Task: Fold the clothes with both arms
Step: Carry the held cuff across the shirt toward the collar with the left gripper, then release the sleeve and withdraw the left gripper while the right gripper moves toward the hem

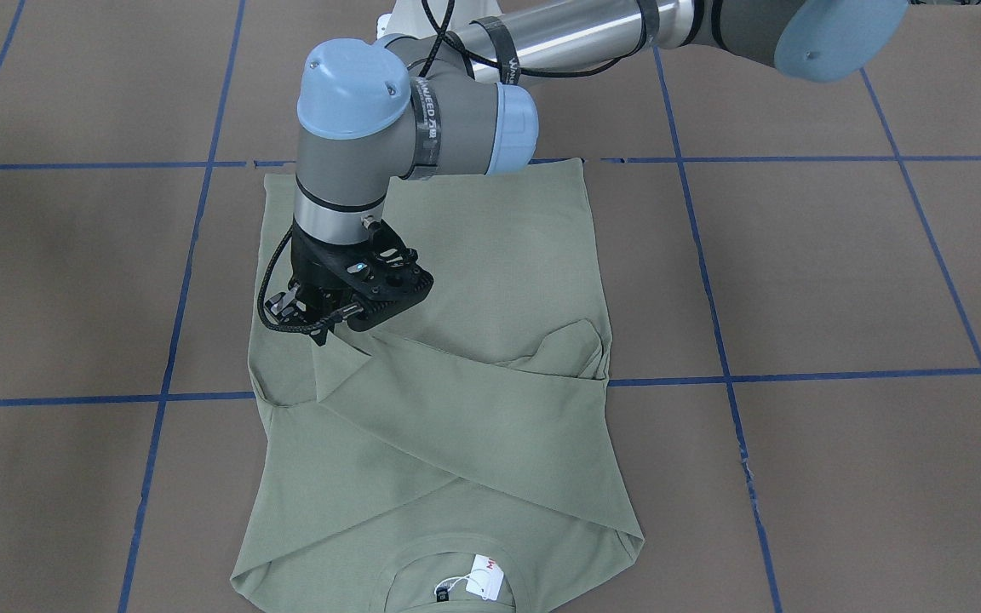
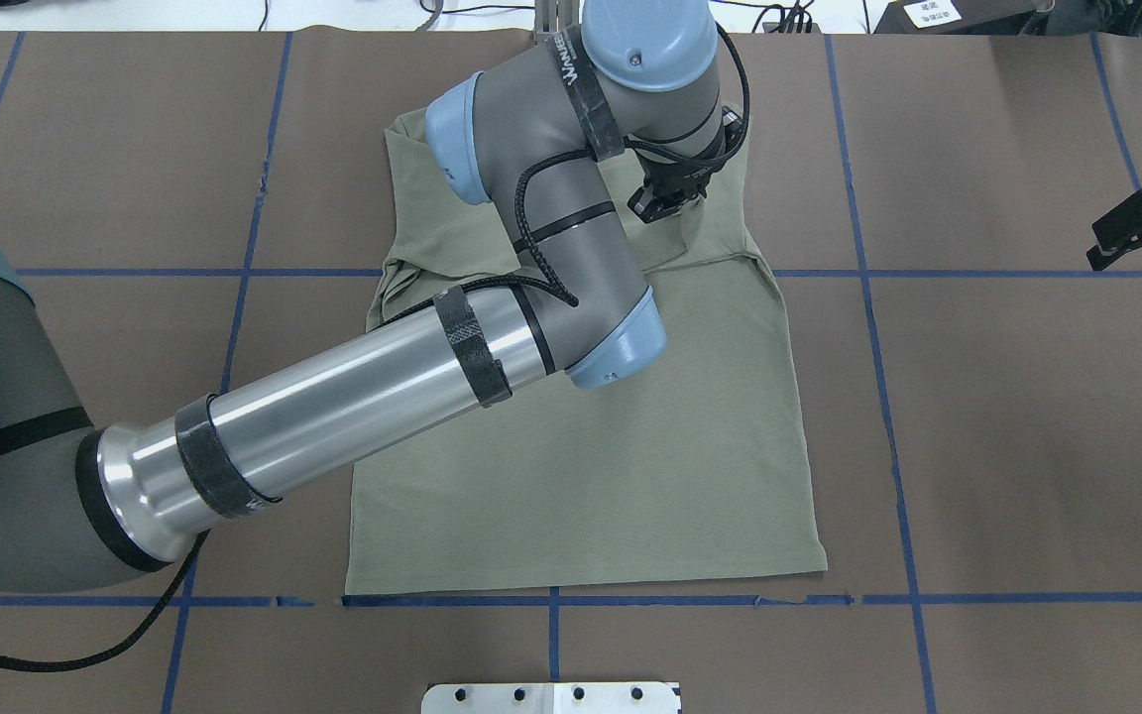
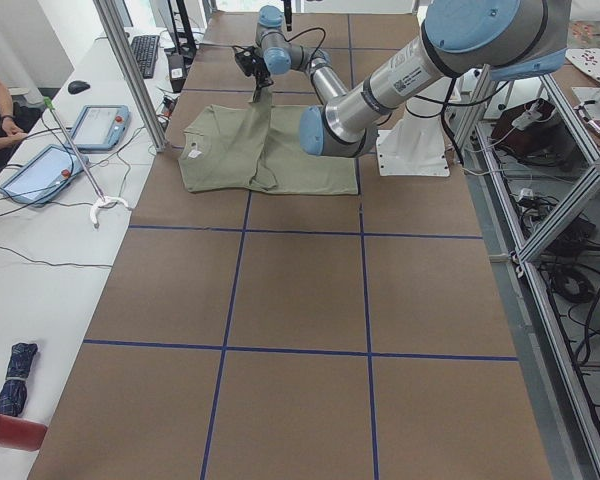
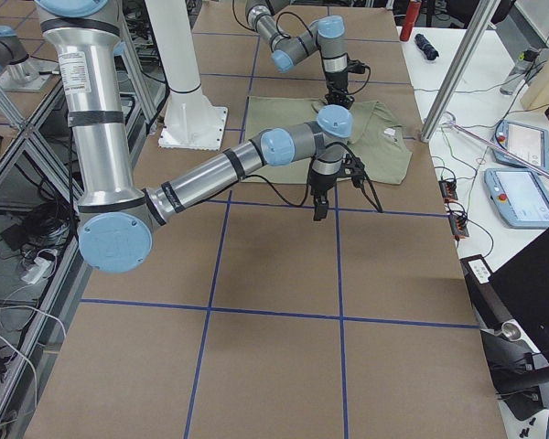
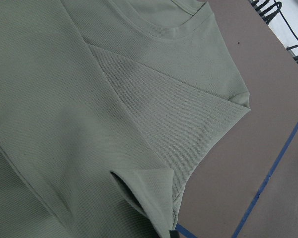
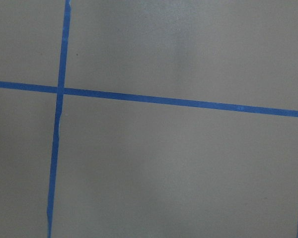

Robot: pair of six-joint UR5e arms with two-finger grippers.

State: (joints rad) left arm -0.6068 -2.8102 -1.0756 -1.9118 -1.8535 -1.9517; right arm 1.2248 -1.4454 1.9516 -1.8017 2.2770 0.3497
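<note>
1. Brown paper covers the worktop, and blue tape lines cut it into big squares.
2. From the overhead camera, my green shirt lies flat in the middle of the worktop. Its long side runs from 12 o'clock to 6 o'clock. The neck, with a white tag, points to 12, away from the robot. The straight bottom edge sits at 6, close to the robot.
3. Both sleeves are folded in and cross over the chest like an X. The top sleeve lies over the other one. I think they are tucked in to make the shirt a neat, narrow shape before the big fold.
4. The left arm reaches right across the shirt to about 1 o'clock. The left tool is up off the table at the end of the top sleeve, because that is where the sleeve end lands. It is pinching the cloth. Its own camera shows mostly cloth.
5. The right tool hangs out at 3 o'clock, well apart from the shirt. No cloth hangs from it, and its camera sees only brown paper and blue tape. I cannot tell if its fingers are apart or together. My guess is that it waits there so the arms do not bump.
</note>
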